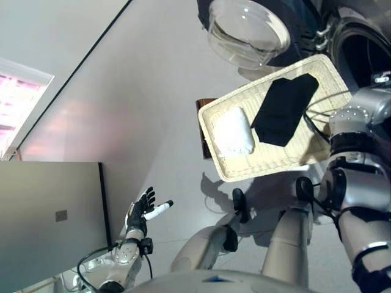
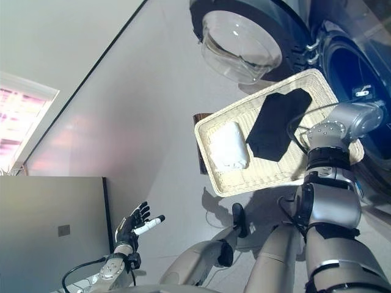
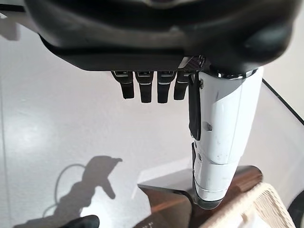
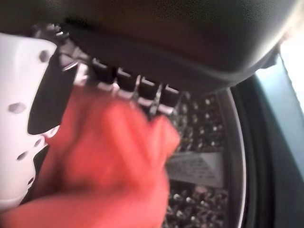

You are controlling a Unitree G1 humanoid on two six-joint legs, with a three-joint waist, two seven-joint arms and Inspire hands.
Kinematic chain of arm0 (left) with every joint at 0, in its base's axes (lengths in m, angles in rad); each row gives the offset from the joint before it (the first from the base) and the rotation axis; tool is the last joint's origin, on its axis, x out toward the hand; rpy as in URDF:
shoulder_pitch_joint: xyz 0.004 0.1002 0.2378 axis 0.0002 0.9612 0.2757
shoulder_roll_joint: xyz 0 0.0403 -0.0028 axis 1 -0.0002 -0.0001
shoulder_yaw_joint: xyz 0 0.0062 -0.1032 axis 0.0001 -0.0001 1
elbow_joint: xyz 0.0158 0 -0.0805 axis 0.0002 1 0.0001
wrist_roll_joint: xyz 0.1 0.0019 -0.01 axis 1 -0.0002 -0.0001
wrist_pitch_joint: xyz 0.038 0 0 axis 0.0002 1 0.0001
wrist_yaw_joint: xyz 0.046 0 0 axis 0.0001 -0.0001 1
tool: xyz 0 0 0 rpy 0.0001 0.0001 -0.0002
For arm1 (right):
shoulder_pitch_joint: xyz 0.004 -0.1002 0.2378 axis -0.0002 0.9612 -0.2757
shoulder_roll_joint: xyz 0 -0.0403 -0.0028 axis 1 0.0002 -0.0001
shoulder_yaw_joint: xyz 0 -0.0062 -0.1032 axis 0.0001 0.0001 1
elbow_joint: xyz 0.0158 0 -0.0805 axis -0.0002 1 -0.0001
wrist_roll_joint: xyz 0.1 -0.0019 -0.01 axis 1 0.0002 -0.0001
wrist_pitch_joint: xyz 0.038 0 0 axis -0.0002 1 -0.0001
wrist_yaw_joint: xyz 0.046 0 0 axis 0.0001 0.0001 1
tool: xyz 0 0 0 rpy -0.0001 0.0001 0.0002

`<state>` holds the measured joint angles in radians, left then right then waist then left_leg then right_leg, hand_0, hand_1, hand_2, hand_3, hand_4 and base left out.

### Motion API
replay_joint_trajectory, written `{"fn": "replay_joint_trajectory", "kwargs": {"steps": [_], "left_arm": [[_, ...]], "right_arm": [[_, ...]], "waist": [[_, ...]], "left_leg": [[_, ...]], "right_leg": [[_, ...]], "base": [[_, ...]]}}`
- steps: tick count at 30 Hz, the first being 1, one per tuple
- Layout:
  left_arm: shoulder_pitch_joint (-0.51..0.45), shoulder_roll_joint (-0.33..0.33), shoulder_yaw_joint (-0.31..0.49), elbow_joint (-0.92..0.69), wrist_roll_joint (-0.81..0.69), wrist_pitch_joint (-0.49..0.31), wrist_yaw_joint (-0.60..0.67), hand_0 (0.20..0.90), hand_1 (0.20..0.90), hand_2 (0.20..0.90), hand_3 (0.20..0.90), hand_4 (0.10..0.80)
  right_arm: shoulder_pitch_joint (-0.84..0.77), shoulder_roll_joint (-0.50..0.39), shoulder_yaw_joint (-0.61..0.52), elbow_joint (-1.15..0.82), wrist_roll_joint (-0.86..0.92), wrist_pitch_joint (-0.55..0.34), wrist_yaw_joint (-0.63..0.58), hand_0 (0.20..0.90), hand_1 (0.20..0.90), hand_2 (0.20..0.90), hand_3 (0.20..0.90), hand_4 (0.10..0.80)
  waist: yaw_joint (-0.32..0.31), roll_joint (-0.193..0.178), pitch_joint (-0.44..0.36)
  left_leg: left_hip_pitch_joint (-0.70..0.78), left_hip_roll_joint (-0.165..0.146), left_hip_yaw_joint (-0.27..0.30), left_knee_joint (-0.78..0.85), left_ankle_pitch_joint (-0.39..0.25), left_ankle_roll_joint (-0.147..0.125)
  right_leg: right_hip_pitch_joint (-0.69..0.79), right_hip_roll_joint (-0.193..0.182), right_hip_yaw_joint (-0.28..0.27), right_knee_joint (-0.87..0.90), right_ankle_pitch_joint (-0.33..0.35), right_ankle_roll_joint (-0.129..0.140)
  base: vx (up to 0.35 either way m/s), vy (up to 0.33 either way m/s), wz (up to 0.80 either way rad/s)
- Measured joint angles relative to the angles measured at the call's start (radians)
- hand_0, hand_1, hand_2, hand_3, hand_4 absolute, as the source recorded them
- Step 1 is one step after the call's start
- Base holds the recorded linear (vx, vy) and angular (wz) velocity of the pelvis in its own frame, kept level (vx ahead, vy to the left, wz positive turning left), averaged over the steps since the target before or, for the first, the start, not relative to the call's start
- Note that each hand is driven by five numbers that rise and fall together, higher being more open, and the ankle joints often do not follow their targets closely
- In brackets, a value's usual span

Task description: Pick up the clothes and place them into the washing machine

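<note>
A red cloth (image 4: 109,161) fills the right wrist view, with my right hand (image 4: 28,118) curled round it between thumb and fingers, inside the washing machine's perforated drum (image 4: 202,199). In the eye views the right arm reaches into the machine's round opening (image 1: 366,52) and the hand itself is hidden there. The wicker basket (image 1: 269,168) in front of the machine holds a folded white cloth (image 1: 233,131) and a black cloth (image 1: 286,108). My left hand (image 1: 142,210) hangs open at the lower left, far from the basket, holding nothing.
The machine's glass door (image 1: 247,30) stands swung open, left of the opening and beyond the basket. A dark brown stand (image 1: 203,131) shows under the basket's left edge. A grey cabinet (image 1: 49,213) stands at the lower left, beside my left hand.
</note>
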<state>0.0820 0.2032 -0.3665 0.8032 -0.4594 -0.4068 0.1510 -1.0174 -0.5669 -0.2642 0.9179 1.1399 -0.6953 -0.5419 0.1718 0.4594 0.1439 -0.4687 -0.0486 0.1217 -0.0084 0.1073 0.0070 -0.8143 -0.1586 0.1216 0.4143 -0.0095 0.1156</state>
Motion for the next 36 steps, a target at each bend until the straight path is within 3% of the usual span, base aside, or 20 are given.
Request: {"fn": "replay_joint_trajectory", "kwargs": {"steps": [16, 20, 24, 29, 33, 36], "left_arm": [[0.000, 0.000, -0.002, 0.003, -0.012, -0.001, -0.045, 0.900, 0.900, 0.900, 0.900, 0.800], [0.000, 0.000, -0.002, 0.004, -0.011, 0.000, -0.045, 0.900, 0.900, 0.900, 0.900, 0.800], [-0.005, 0.005, -0.004, 0.060, 0.036, 0.012, -0.031, 0.900, 0.900, 0.900, 0.900, 0.800], [-0.004, 0.005, -0.002, 0.065, 0.108, 0.029, -0.020, 0.900, 0.900, 0.900, 0.900, 0.800], [-0.005, 0.005, 0.006, 0.063, 0.108, 0.030, -0.019, 0.900, 0.900, 0.900, 0.900, 0.800], [-0.004, 0.008, 0.026, 0.068, 0.108, 0.030, -0.019, 0.900, 0.900, 0.900, 0.900, 0.800]], "right_arm": [[0.000, 0.020, -0.008, 0.053, 0.009, 0.045, 0.086, 0.900, 0.900, 0.900, 0.900, 0.800], [-0.004, -0.007, 0.060, 0.153, -0.029, 0.107, 0.085, 0.900, 0.900, 0.900, 0.900, 0.800], [-0.007, -0.019, 0.188, 0.336, -0.173, 0.256, 0.056, 0.900, 0.900, 0.900, 0.900, 0.800], [0.000, -0.020, 0.299, 0.410, -0.322, 0.378, 0.064, 0.900, 0.900, 0.900, 0.900, 0.800], [0.053, 0.002, 0.358, 0.405, -0.393, 0.405, 0.089, 0.900, 0.900, 0.900, 0.900, 0.800], [0.081, 0.033, 0.387, 0.410, -0.446, 0.437, 0.107, 0.900, 0.900, 0.900, 0.900, 0.800]], "waist": [[-0.024, -0.005, 0.004], [-0.028, -0.013, 0.010], [-0.051, -0.044, 0.024], [-0.058, -0.079, 0.035], [-0.071, -0.103, 0.044], [-0.072, -0.145, 0.049]], "left_leg": [[0.011, 0.003, 0.010, -0.002, -0.001, 0.000], [0.014, 0.004, 0.010, 0.007, -0.003, -0.002], [0.025, 0.017, 0.011, 0.029, -0.019, -0.008], [0.025, 0.021, 0.010, 0.045, -0.025, -0.012], [0.028, 0.033, 0.002, 0.066, -0.029, -0.016], [0.027, 0.037, -0.012, 0.076, -0.035, -0.022]], "right_leg": [[0.006, 0.002, 0.006, 0.004, -0.002, 0.002], [0.012, 0.003, 0.005, 0.007, -0.002, 0.002], [0.035, 0.014, 0.001, 0.005, -0.002, 0.000], [0.041, 0.019, 0.001, 0.003, 0.005, -0.009], [0.069, 0.021, -0.016, -0.004, 0.009, -0.011], [0.079, 0.029, -0.028, -0.019, 0.016, -0.021]], "base": [[0.001, 0.003, -0.01], [-0.027, -0.018, 0.00], [-0.029, -0.021, -0.04], [-0.020, -0.031, -0.03], [-0.023, -0.030, 0.07], [-0.016, -0.021, 0.02]]}}
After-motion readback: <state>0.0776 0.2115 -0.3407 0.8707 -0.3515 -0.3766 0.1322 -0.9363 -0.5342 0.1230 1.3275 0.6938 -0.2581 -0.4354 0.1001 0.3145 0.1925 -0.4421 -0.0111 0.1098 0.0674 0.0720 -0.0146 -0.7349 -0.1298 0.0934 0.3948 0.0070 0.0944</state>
